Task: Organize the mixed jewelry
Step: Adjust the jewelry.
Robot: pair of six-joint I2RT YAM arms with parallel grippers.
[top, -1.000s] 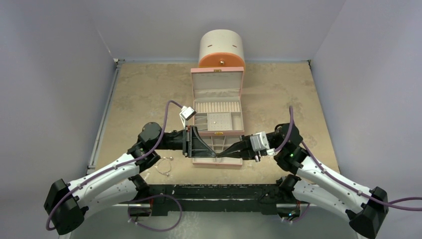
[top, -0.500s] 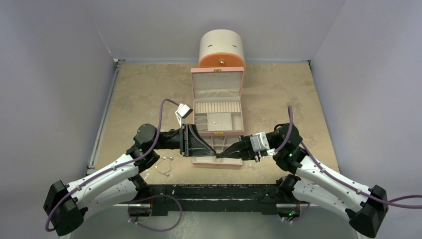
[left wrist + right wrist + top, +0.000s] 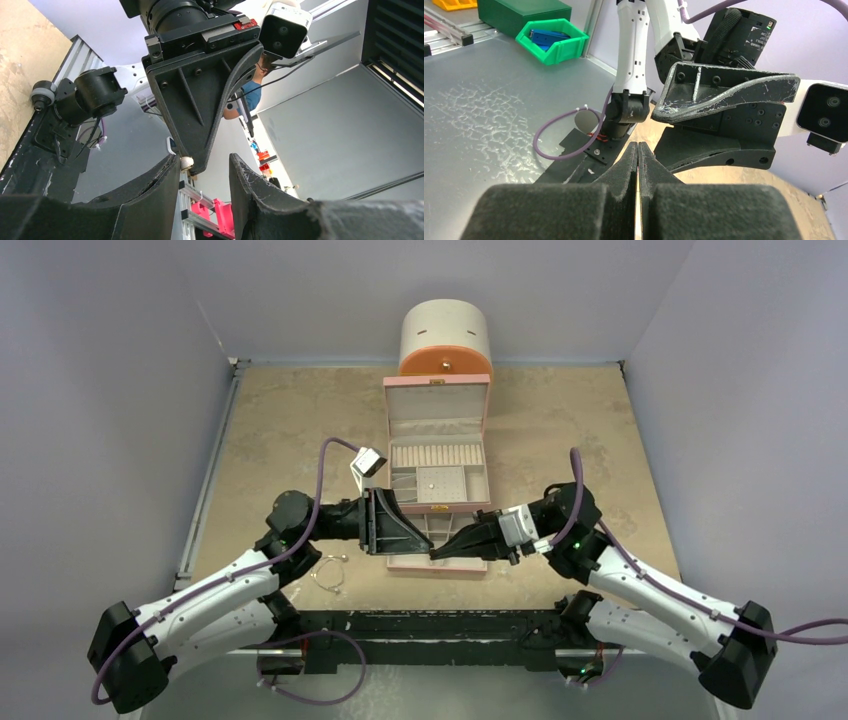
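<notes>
My right gripper (image 3: pixel 437 554) is shut and points left over the front drawer of the open pink jewelry box (image 3: pixel 437 386). In the left wrist view its tip (image 3: pixel 193 169) carries a tiny pale pearl-like stud (image 3: pixel 186 162), which touches my left finger (image 3: pixel 167 170). My left gripper (image 3: pixel 425 540) is open, its jaws on either side of the right gripper's tip (image 3: pixel 204 158). In the right wrist view the right gripper (image 3: pixel 638 145) is pressed shut and the stud is hidden. A thin silvery bangle (image 3: pixel 328 576) lies on the table left of the box.
The round cream-and-orange drawer cabinet (image 3: pixel 446 340) stands behind the box. The box's tray (image 3: pixel 437 483) holds ring rolls and small compartments. The left arm's camera (image 3: pixel 826 111) and open jaws fill the right wrist view. Grey walls close in the table.
My right gripper has hardly moved, its tip still at the left jaws. The left arm has shifted slightly. The bangle has not moved.
</notes>
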